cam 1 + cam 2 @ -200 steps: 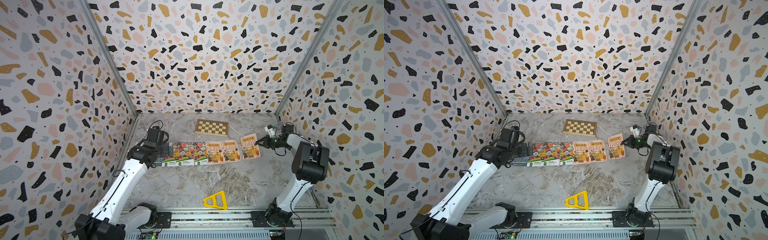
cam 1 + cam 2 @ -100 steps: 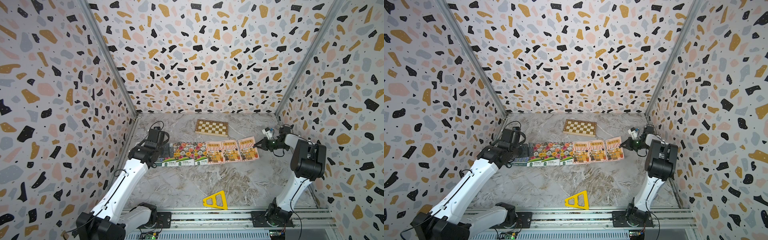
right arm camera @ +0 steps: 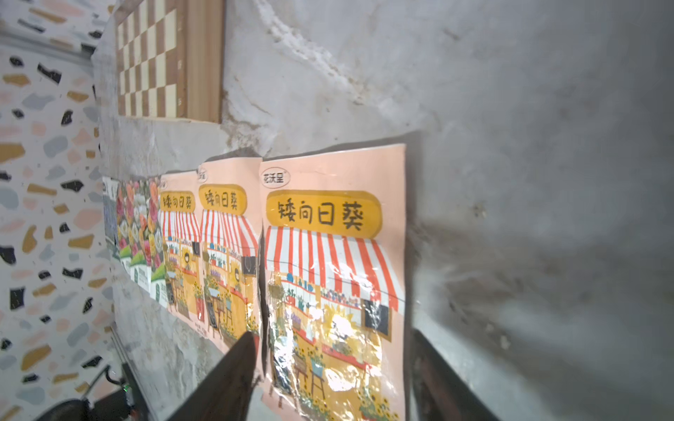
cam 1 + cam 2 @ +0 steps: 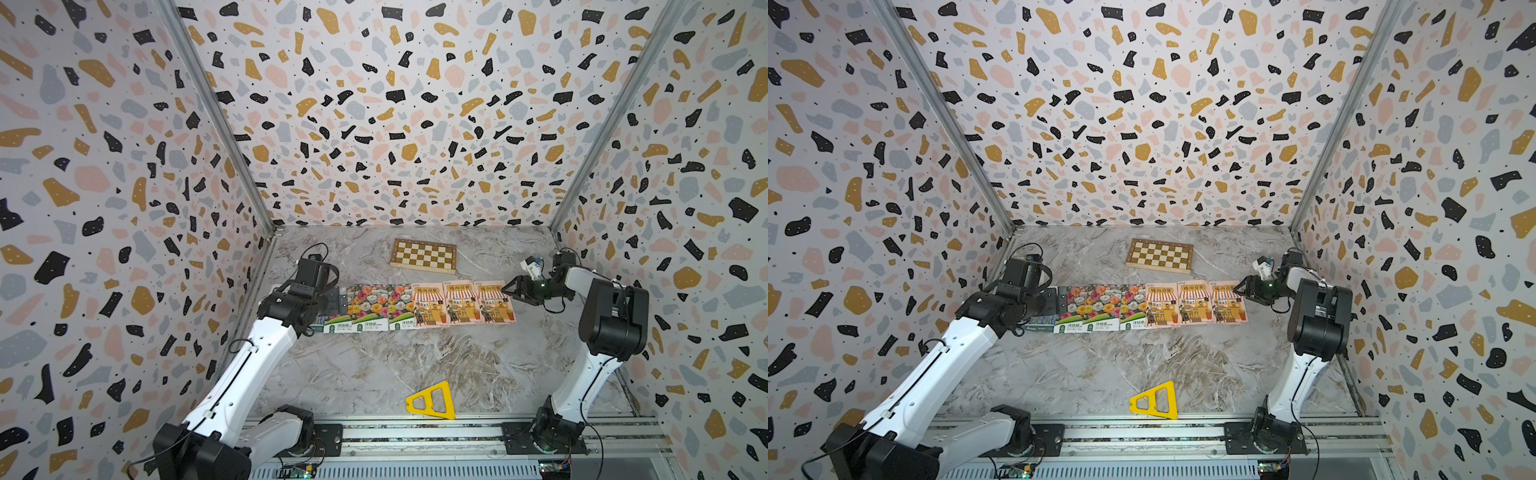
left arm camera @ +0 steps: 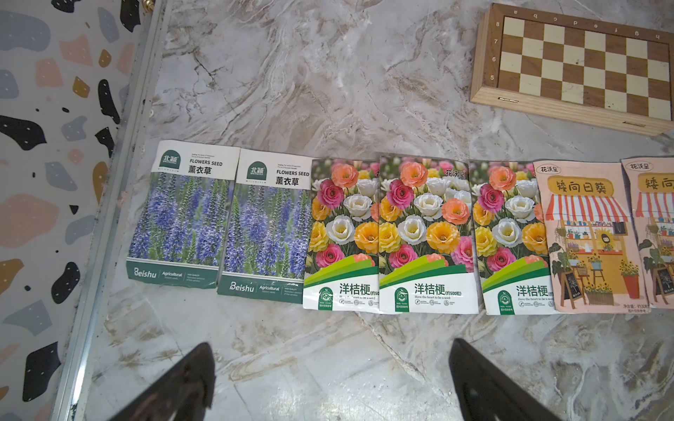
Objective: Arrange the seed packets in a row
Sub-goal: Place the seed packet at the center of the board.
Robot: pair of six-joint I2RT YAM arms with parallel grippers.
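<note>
Front edge of worktop (image 4: pixel 374 365): yellow triangle (image 4: pixel 430 401) lies flat, well apart from everything else.

Mid worktop: seed packets (image 4: pixel 370 307) lie face up in one left-to-right row, edges touching or slightly overlapping. From robot's left there are two lavender packets (image 5: pixel 182 215), three flower packets (image 5: pixel 426 233) and three pink shop packets (image 4: pixel 459 301). In both top views the left arm hides most of the lavender end.

Left fingers (image 5: pixel 182 386) are wide apart, nothing between them, above bare worktop on the near side of the row.

Right fingers (image 3: pixel 226 382) are apart, low at the right end of the row. In the wrist view they sit either side of the end pink packet (image 3: pixel 335 255), which lies flat and unpinched. Cannot tell if a tip touches it.

Far side: chessboard (image 4: pixel 424 255) lies flat, closed, behind the pink packets and apart from the row.
</note>
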